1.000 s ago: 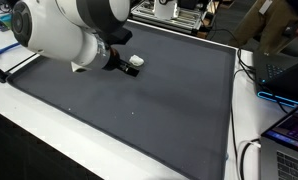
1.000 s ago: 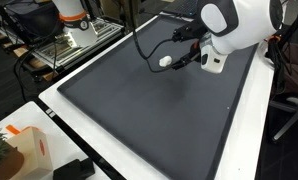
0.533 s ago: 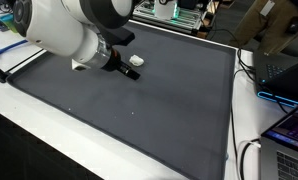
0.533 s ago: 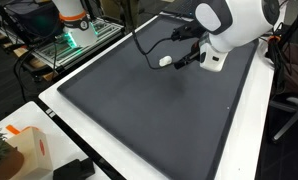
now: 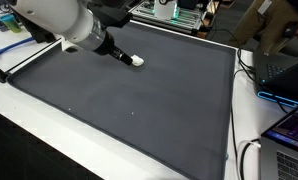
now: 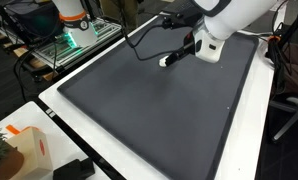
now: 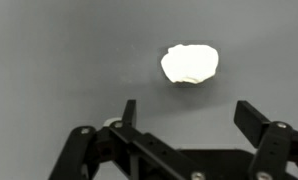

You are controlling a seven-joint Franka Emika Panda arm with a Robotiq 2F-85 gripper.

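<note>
1. Tool (image 7: 189, 112) hangs over the dark mat (image 5: 169, 100), its jaws spread wide and gripping nothing.
2. White lump (image 7: 190, 64) lies on the mat just beyond the fingertips, clear of both.
3. In both exterior views, the lump (image 5: 137, 60) (image 6: 165, 61) sits beside the arm's end.

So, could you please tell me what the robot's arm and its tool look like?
The arm has smooth, rounded white shells. The tool is black, with two flat, blocky fingers on linked bars. A thin black cable loops near the wrist.
</note>
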